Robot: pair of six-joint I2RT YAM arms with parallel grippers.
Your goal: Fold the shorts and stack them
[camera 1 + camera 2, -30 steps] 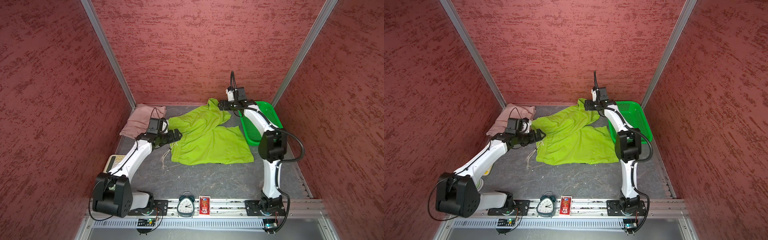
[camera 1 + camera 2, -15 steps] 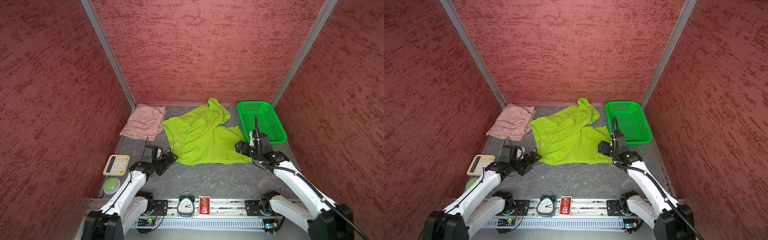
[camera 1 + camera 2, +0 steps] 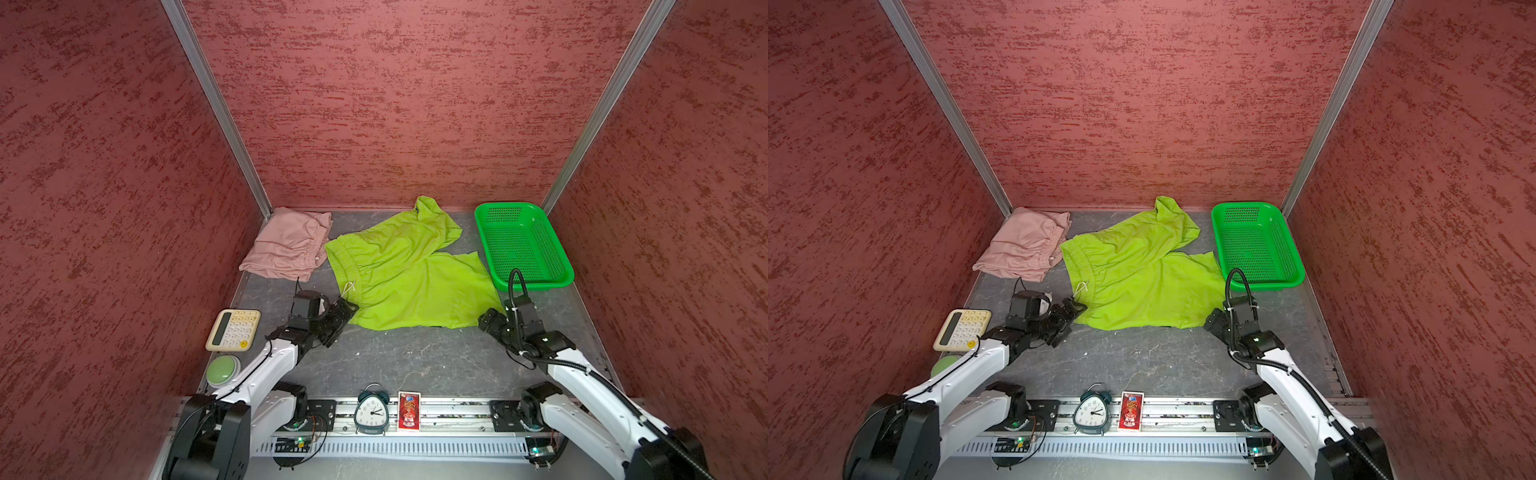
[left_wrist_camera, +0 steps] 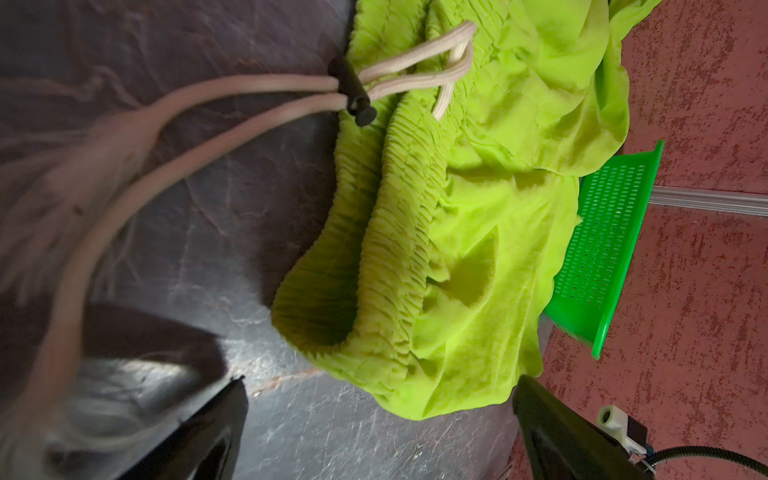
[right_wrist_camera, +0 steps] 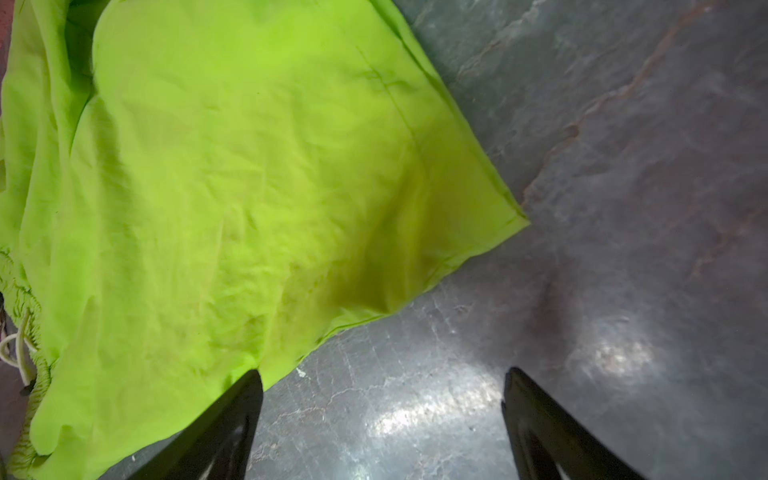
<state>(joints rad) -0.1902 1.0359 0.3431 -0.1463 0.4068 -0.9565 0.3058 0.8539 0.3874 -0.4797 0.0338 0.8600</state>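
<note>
Jaws on both your grippers stand wide apart, holding nothing: left gripper (image 3: 347,318) at the near left waistband corner of the lime green shorts (image 3: 411,274), right gripper (image 3: 487,322) at their near right hem. Pink shorts (image 3: 286,245) lie far left.

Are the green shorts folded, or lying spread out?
Spread out. The green shorts lie flat on the table, waistband at one side, both legs splayed apart; only the far leg's tip is rumpled.
</note>
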